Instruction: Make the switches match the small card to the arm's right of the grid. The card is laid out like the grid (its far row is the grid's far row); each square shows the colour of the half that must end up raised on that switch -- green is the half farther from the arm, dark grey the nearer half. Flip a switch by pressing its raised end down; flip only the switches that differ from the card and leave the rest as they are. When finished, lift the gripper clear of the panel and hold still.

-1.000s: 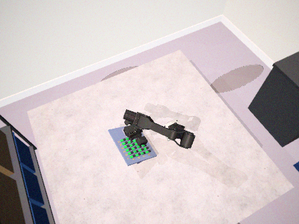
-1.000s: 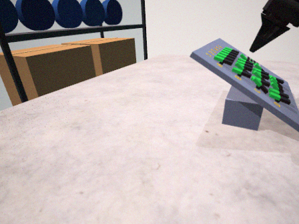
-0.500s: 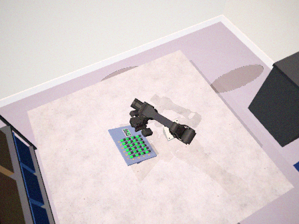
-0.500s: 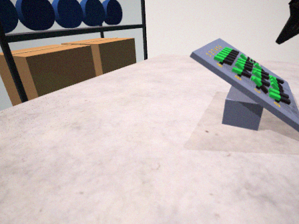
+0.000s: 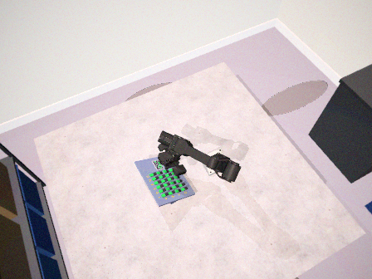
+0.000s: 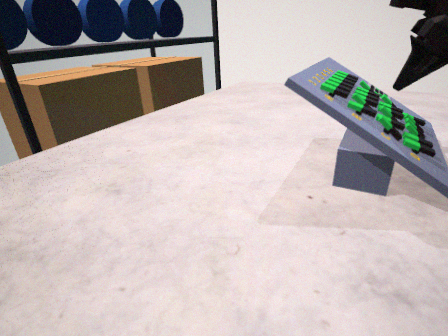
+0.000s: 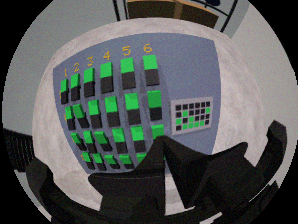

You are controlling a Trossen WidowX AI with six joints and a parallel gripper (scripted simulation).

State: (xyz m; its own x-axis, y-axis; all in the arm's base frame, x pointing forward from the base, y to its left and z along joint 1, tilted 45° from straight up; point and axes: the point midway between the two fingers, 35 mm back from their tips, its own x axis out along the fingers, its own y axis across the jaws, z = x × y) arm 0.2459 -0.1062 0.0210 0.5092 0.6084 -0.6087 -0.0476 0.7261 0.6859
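From where I stand, the left edge of the room holds a dark metal rack [image 6: 216,45] with five blue drums [image 6: 95,19] lined up on its upper shelf and two brown cardboard boxes [image 6: 80,97] side by side beneath them. Moving right across the pale mottled table top [image 6: 150,210], I come to one blue-grey panel [image 6: 320,97], tilted up on a single block [image 6: 361,170] of the same colour, its high edge away from the arm. On its face sits the grid of switches [image 7: 109,112], each a green half and a dark grey half; six yellow numerals [image 7: 107,59] run along the far edge, so six columns, and the wrist view shows four rows before the fingers hide the nearest part. Just to the right of the grid, on the same panel, lies one small card [image 7: 192,113] of green and dark squares, too small to count reliably. Farther right comes the single black arm [image 5: 203,158], with the gripper [image 6: 407,75] hanging above the panel's near-right part, apart from the switches, its jaws pressed together to one point with nothing between them. At the far right of the room stands one large dark box [image 5: 346,129].
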